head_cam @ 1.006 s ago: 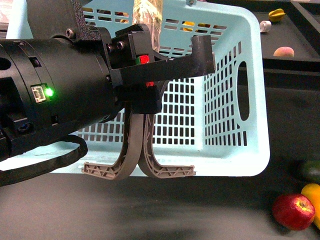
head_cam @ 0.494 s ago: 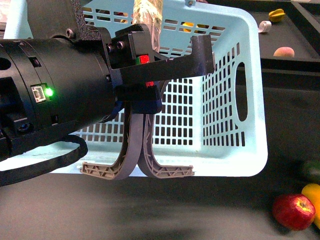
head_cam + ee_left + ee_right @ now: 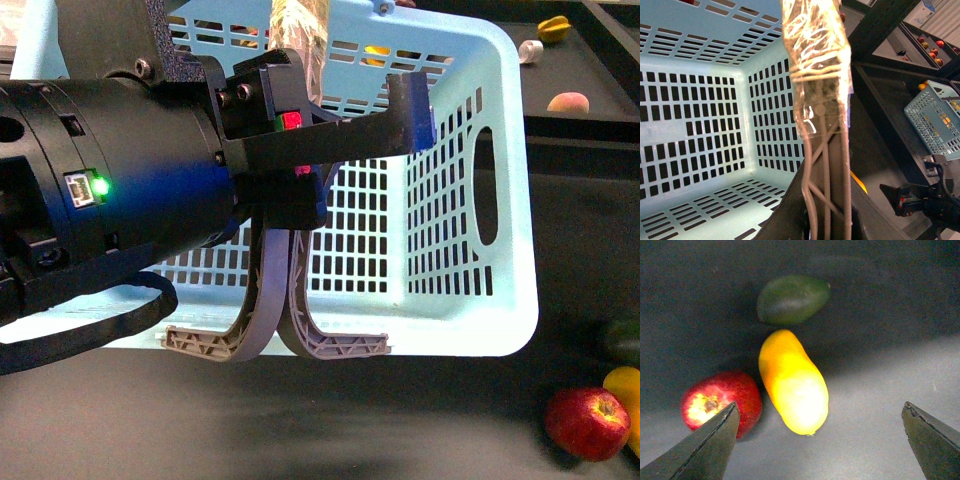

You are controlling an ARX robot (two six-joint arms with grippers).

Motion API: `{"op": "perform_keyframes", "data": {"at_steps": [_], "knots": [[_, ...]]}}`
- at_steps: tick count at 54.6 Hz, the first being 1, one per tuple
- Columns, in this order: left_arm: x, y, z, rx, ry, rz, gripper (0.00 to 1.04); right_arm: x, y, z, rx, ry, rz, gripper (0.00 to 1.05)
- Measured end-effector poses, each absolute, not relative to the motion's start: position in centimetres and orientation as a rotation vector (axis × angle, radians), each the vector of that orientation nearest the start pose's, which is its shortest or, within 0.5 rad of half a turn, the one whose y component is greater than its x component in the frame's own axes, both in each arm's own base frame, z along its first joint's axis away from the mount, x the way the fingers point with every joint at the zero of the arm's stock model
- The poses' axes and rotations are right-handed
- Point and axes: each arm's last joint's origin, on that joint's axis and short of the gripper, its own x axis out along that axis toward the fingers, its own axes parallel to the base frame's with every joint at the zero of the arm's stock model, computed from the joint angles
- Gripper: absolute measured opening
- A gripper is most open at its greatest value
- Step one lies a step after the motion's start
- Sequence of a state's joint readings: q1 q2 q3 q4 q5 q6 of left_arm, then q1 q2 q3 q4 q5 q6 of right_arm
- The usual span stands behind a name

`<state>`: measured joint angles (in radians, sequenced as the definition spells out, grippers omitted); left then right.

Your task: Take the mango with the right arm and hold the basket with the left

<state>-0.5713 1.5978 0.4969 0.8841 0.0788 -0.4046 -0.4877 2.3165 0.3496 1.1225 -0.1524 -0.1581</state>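
Observation:
The turquoise basket (image 3: pixel 470 220) hangs above the dark table in the front view. My left gripper (image 3: pixel 285 190) is shut on its rim with two grey-brown fingers (image 3: pixel 275 300), one of which also shows in the left wrist view (image 3: pixel 822 165) wrapped in clear tape. The yellow-orange mango (image 3: pixel 792 382) lies on the table between a red apple (image 3: pixel 722 401) and a green fruit (image 3: pixel 792 299). My right gripper (image 3: pixel 820 427) is open above it, the mango's near end between the wide-spread fingers, nearer one of them. In the front view only the mango's edge (image 3: pixel 626 390) shows at the right border, beside the apple (image 3: pixel 588 422).
A yellow star-shaped fruit (image 3: pixel 553 30), a white object (image 3: pixel 529 50) and a peach-coloured fruit (image 3: pixel 567 103) lie on the far right shelf. A second blue crate (image 3: pixel 935 117) stands in the background of the left wrist view. The green fruit (image 3: pixel 625 342) lies at the table's right edge.
The basket has swayed very slightly in my left gripper. The fruit on the table has not moved.

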Motion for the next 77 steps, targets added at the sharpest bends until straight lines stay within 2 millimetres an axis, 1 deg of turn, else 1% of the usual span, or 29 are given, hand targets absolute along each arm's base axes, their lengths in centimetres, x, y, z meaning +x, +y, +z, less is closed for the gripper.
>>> {"op": "perform_keyframes", "data": {"at_steps": [9,29,59,70,77], "knots": [[23.9,-15.7,15.5,-0.335,0.341,-0.594,0.07,21.0,-10.3,-5.1,0.114,0.891,-0.244,0.97],[23.9,-15.7,15.5,-0.335,0.341,-0.594,0.07,23.3,-11.6,-8.3,0.114,0.956,-0.272,0.97],[23.9,-15.6,15.5,-0.335,0.341,-0.593,0.07,25.5,-11.9,-11.0,0.125,0.983,-0.287,0.97],[23.9,-15.6,15.5,-0.334,0.341,-0.593,0.07,26.0,-11.7,-12.0,0.127,1.003,-0.293,0.97],[23.9,-15.6,15.5,-0.335,0.342,-0.594,0.07,26.0,-11.8,-12.3,0.140,1.003,-0.300,0.97]]}}
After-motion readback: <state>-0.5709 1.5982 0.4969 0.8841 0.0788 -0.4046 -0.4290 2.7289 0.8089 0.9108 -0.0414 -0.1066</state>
